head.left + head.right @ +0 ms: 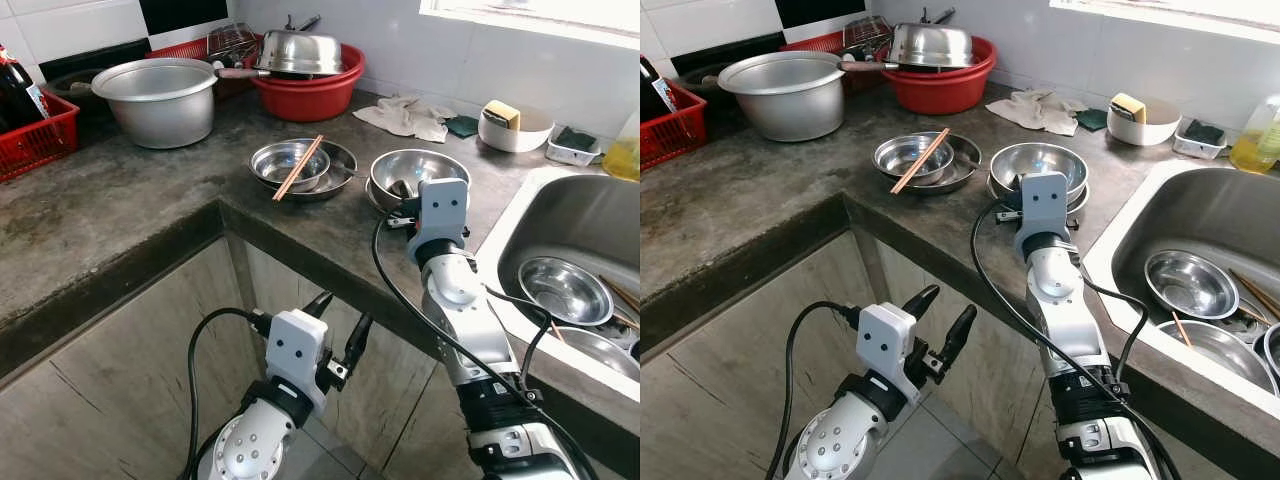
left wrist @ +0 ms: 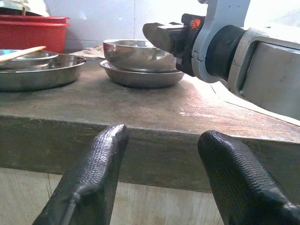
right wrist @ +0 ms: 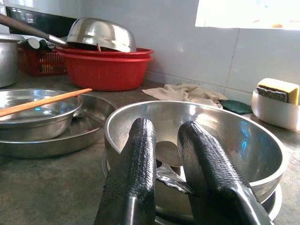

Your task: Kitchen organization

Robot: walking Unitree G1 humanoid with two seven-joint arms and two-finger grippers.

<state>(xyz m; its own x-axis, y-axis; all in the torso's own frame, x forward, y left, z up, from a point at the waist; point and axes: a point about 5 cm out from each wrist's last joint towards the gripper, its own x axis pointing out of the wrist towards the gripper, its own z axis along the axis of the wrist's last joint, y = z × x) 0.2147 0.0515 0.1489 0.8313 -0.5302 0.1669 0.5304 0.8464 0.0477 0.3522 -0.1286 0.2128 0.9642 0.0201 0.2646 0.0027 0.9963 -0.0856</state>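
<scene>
The right gripper [image 3: 164, 164] reaches over the near rim of a round stainless-steel bowl [image 1: 418, 172], its two black fingers [image 3: 133, 173] drawn narrow inside it around a metal spoon, though whether they truly press it I cannot tell. That bowl sits in a shallow steel plate [image 2: 140, 77] on the grey concrete counter [image 1: 120, 200], near the counter's front edge and just beside the steel sink [image 1: 560, 230], where more steel dishes [image 1: 565, 288] lie. Beside the bowl stands a second steel bowl nested in a wide steel dish [image 1: 300, 165], with a pair of wooden chopsticks [image 1: 299, 167] laid across it. Farther back are a red plastic basin [image 1: 310, 92] carrying an upturned steel bowl, and a large aluminium pot [image 1: 160, 98]. The left gripper [image 1: 338, 335] hangs just in front of the counter edge at about counter-top height, fingers spread wide and empty.
</scene>
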